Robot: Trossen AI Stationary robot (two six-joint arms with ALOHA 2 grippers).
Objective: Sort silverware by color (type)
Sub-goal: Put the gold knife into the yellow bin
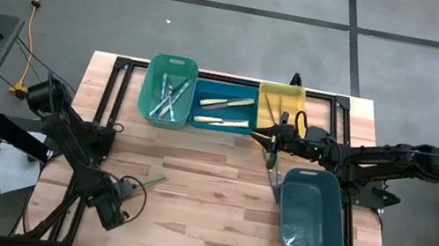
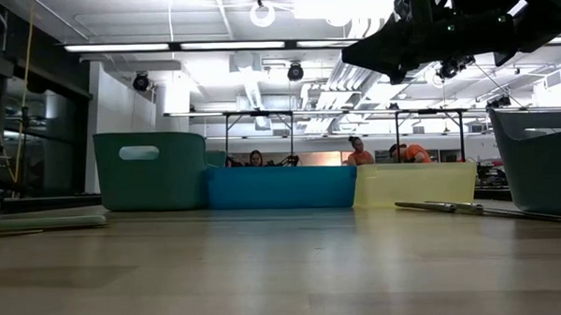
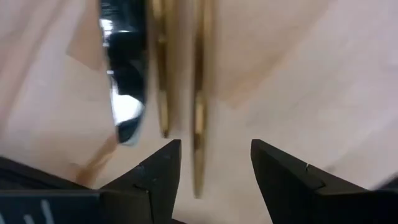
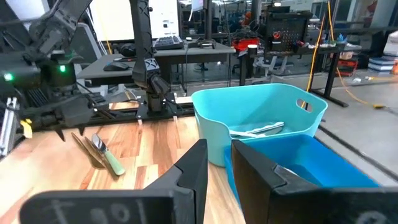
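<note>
My left gripper (image 3: 214,168) hangs open near the table's near-left corner (image 1: 133,193), pointing down. Its fingers stand on either side of the end of a thin brownish utensil (image 3: 199,106) without touching it. A second brownish utensil (image 3: 164,68) and a silvery end (image 3: 124,74) lie beside it; a green handle (image 1: 155,181) also shows there. More silverware lies flat in the green bin (image 1: 169,89) and the blue bin (image 1: 223,113), and on the table (image 1: 275,181). My right gripper (image 4: 219,168) waits level in front of the yellow bin (image 1: 281,105), its fingers a little apart with nothing between them.
A teal bin (image 1: 310,211) stands at the near right, close under my right arm. The green, blue and yellow bins line the far edge. Bare wood lies in the table's middle (image 1: 208,193). People sit in the room beyond the table (image 2: 360,153).
</note>
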